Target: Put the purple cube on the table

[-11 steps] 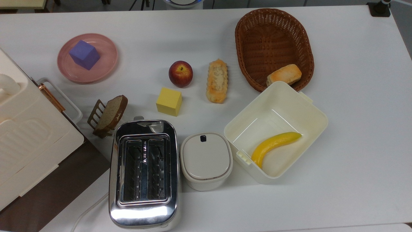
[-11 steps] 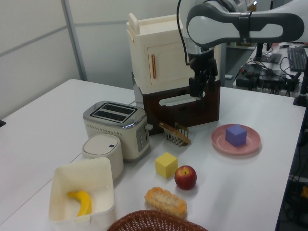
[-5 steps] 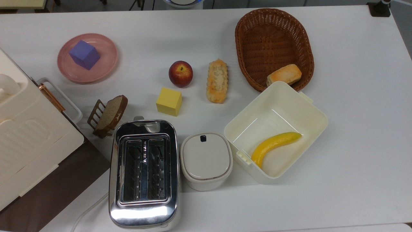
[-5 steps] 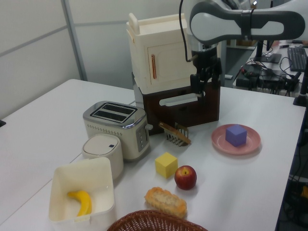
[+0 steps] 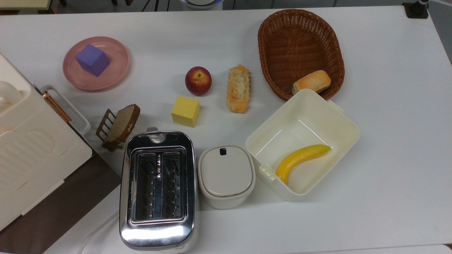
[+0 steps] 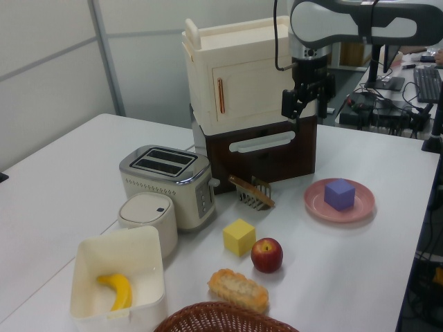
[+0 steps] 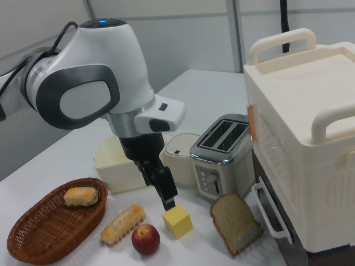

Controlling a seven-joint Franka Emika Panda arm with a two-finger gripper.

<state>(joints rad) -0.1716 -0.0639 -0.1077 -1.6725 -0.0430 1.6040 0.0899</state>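
Observation:
The purple cube [image 5: 92,60] sits tilted on a round pink plate [image 5: 116,72] at the top view's upper left, on the white table [image 5: 388,106]. In the left view the purple cube [image 6: 339,194] rests on the pink plate [image 6: 317,204] at the right. My gripper [image 6: 303,113] hangs open and empty well above the table [image 6: 367,277]. It is in front of the cream cabinet, up and to the left view's left of the cube. In the right view the gripper [image 7: 162,193] hovers above the yellow cube [image 7: 177,221].
A cream cabinet [image 6: 235,83] on a brown base stands behind the plate. A toast rack with a bread slice [image 5: 120,125], the yellow cube [image 5: 185,111], an apple [image 5: 198,80], a bread roll [image 5: 238,88], a toaster [image 5: 158,187], a lidded pot [image 5: 226,174], a box with a banana [image 5: 303,160] and a basket [image 5: 300,46] crowd the middle.
The arm has swung toward the left view's right and risen slightly, nearer to above the plate. The cube and everything else stay put.

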